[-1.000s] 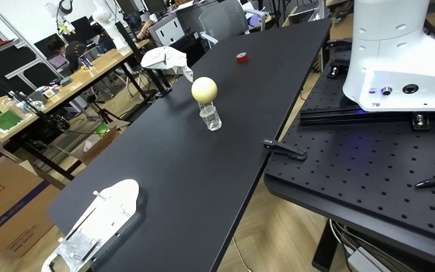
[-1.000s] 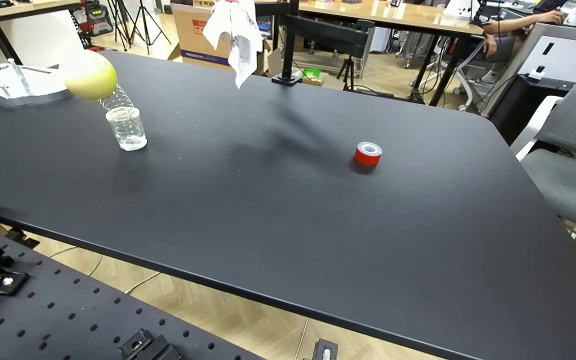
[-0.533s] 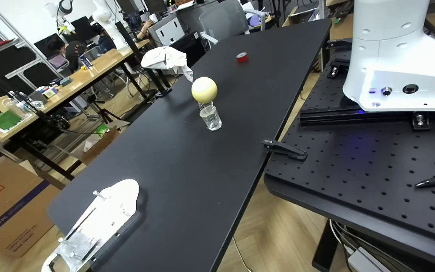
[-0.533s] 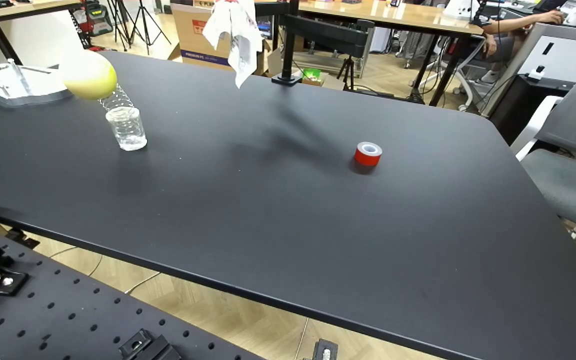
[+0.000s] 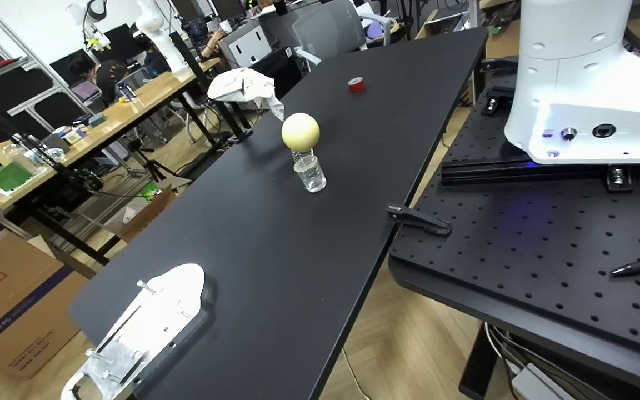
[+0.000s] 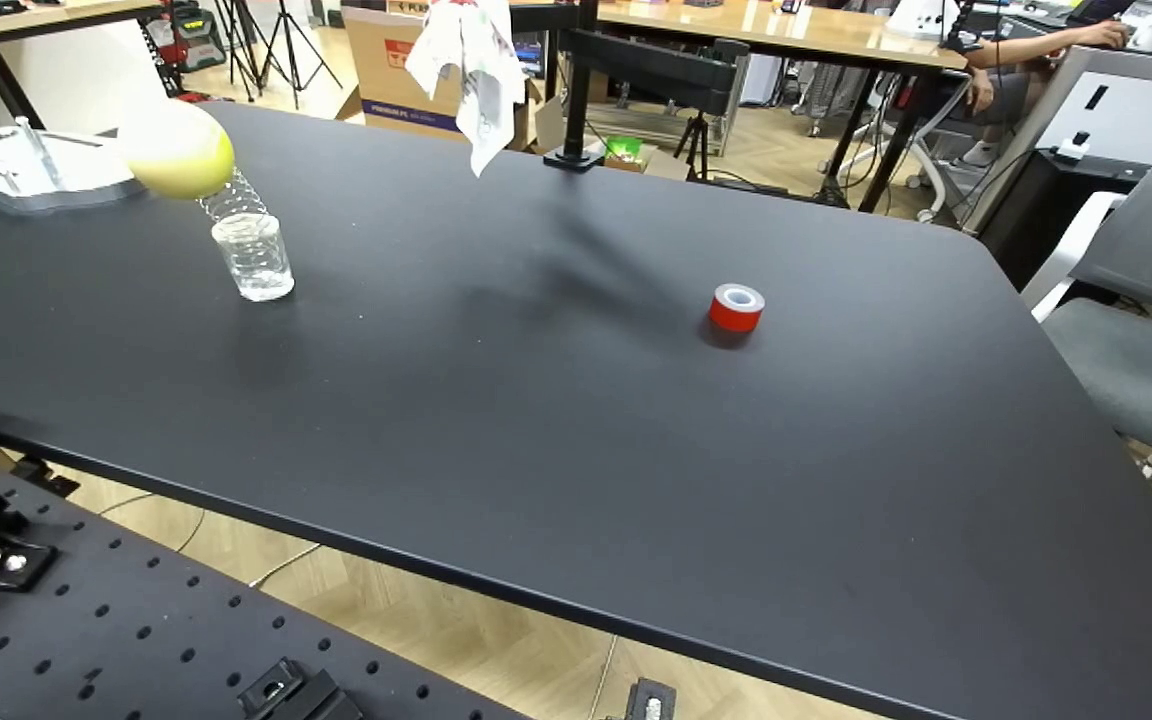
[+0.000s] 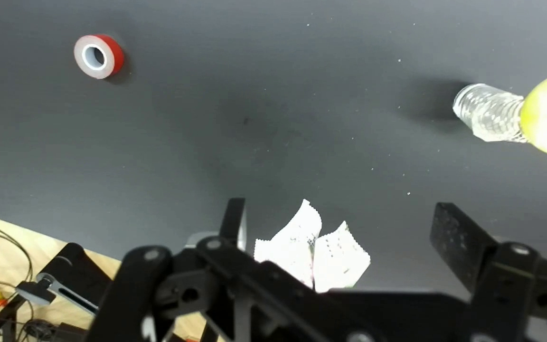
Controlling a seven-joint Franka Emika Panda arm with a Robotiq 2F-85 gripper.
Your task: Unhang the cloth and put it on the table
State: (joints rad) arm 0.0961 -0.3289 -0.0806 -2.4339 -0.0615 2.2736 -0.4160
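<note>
The white printed cloth [image 5: 245, 88] hangs at the far edge of the black table [image 5: 253, 250], beside a black post. In an exterior view the cloth [image 6: 476, 75] drapes down from a black arm, its top cut off by the picture edge. In the wrist view two of its lower corners [image 7: 297, 244] show between the fingers, partly hidden by the gripper body. My gripper [image 7: 340, 216] is open, with fingers wide apart and not touching the visible cloth. Neither exterior view shows the gripper; one shows the white robot base [image 5: 586, 83].
A clear bottle [image 6: 254, 260] with a yellow ball [image 6: 176, 150] on top stands on the table. A red tape roll [image 6: 736, 307] lies on it. A white fixture [image 5: 153, 322] sits at one table end. The black post [image 6: 576, 110] rises at the far edge.
</note>
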